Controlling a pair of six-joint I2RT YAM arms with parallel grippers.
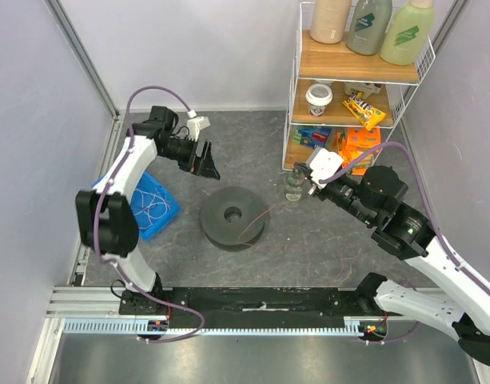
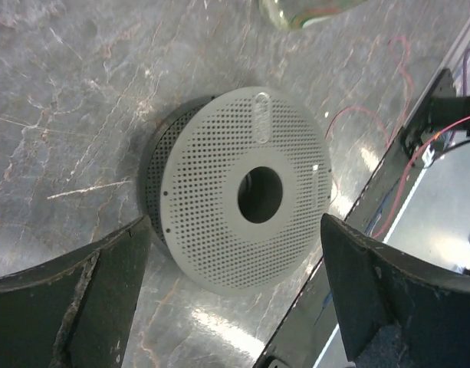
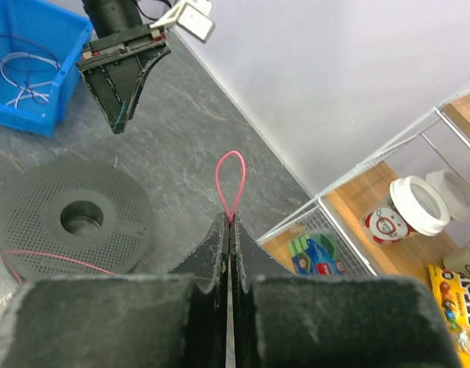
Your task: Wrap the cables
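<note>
You cannot read the words on the bottles or the yellow snack bag on the shelf; they are too small. Your right gripper is stretched out high toward the middle of the table. Its fingers are squeezed tight on a pink cable that loops past the tips and runs over the grey spool. Your left gripper hangs behind the spool, fingers wide apart and holding nothing, and pale cables lie in the blue bin.

Top view looks down from high in front of the spool; left wrist sits close above it, facing down; right wrist looks from high up across it toward the left gripper; all share it.
</note>
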